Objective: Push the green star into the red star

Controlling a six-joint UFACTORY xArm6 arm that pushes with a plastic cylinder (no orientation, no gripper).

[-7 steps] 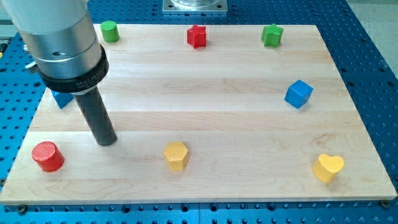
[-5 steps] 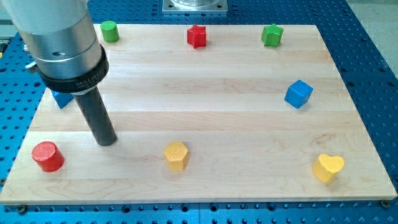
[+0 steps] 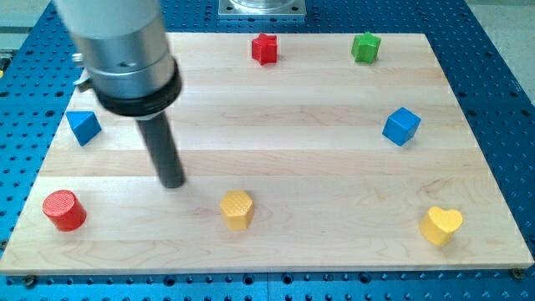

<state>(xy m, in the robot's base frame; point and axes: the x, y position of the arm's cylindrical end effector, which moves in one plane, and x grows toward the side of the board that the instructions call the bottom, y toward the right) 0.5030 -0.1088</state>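
Left to right, on light wooden board (image 3: pixel 276 117) over blue perforated table (image 3: pixel 510 100):

- Red cylinder block (image 3: pixel 64 210), near bottom-left corner.
- Blue block (image 3: pixel 84 126), wedge-like, exact shape unclear, by left edge.
- Arm's dark rod: my tip (image 3: pixel 173 183) on bare board, right of the red cylinder, up-left of yellow hexagonal block (image 3: pixel 237 209). Touching neither. No pincer on this rig, so nothing to open or close.
- Red star block (image 3: pixel 265 48), top edge, mid.
- Green star block (image 3: pixel 365 47), top edge, well right of red star; apart, not touching. Tip well apart from both.
- Blue cube (image 3: pixel 402 126), right side.
- Yellow heart block (image 3: pixel 440 225), bottom right.
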